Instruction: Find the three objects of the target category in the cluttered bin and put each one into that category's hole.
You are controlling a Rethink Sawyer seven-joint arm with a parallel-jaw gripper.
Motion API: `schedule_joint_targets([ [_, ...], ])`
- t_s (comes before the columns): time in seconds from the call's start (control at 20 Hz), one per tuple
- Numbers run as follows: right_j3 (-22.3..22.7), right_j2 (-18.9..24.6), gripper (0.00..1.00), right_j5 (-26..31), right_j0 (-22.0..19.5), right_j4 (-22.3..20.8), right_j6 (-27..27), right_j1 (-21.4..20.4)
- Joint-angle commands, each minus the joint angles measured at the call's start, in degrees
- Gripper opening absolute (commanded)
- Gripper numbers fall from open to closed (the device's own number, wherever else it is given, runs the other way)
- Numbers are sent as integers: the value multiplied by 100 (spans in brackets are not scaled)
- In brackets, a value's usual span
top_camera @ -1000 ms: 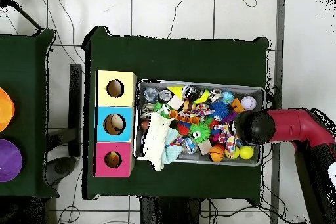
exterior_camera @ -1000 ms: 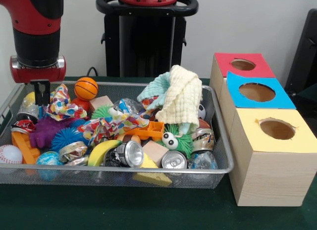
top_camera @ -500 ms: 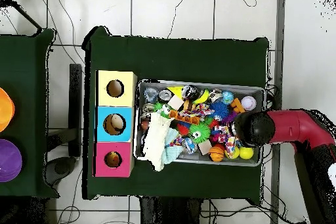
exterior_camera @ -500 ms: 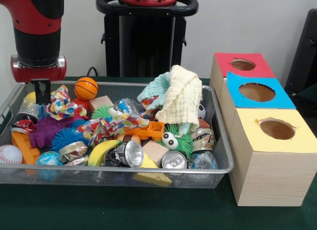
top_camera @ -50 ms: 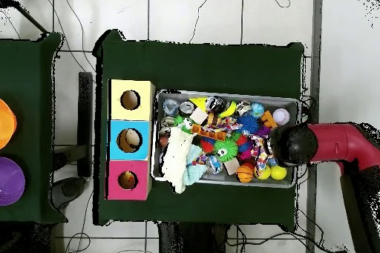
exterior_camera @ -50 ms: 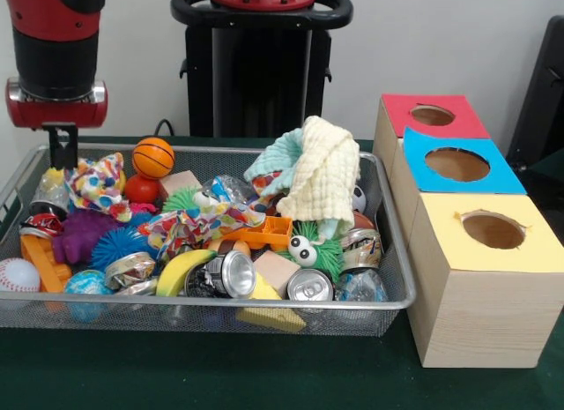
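Observation:
The wire mesh bin [exterior_camera @ -50 ms: 264, 302] is packed with clutter: an orange basketball [exterior_camera @ -50 ms: 153, 156], a baseball [exterior_camera @ -50 ms: 18, 274], a banana [exterior_camera @ -50 ms: 183, 269], several cans such as the one at the front [exterior_camera @ -50 ms: 309, 287], blue spiky balls [exterior_camera @ -50 ms: 117, 245] and a pale yellow cloth [exterior_camera @ -50 ms: 324, 176]. My gripper [exterior_camera @ -50 ms: 60, 150] hangs over the bin's left end, just left of a patterned cloth [exterior_camera @ -50 ms: 95, 181]; its tip sits at the bin rim and it is closed. In the overhead view the arm head [top_camera @ -50 ms: 291, 145] covers the gripper at the bin's [top_camera @ -50 ms: 226, 94] right end.
Three wooden boxes stand right of the bin, each with a round hole: red top [exterior_camera @ -50 ms: 432, 115] farthest, blue [exterior_camera @ -50 ms: 456, 164] in the middle, yellow [exterior_camera @ -50 ms: 492, 230] nearest. A black stand [exterior_camera @ -50 ms: 260, 66] rises behind the bin. Green cloth [exterior_camera @ -50 ms: 220, 375] covers the table.
The arm has risen and shifted left towards the bin's end. The patterned cloth now lies a little further left, uncovering a red ball under the basketball.

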Motion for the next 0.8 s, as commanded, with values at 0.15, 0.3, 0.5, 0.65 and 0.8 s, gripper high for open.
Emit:
schedule_joint_targets([
  [0.15,235,255,0,1306,175,512,-1854,-795],
  [0.3,148,332,0,1647,241,773,-1738,-850],
  [0.5,-110,372,0,2154,399,1122,-1486,-877],
  [0.65,-348,351,0,2382,559,1290,-1212,-811],
  [0.8,-701,300,0,2515,713,1317,-1051,-565],
])
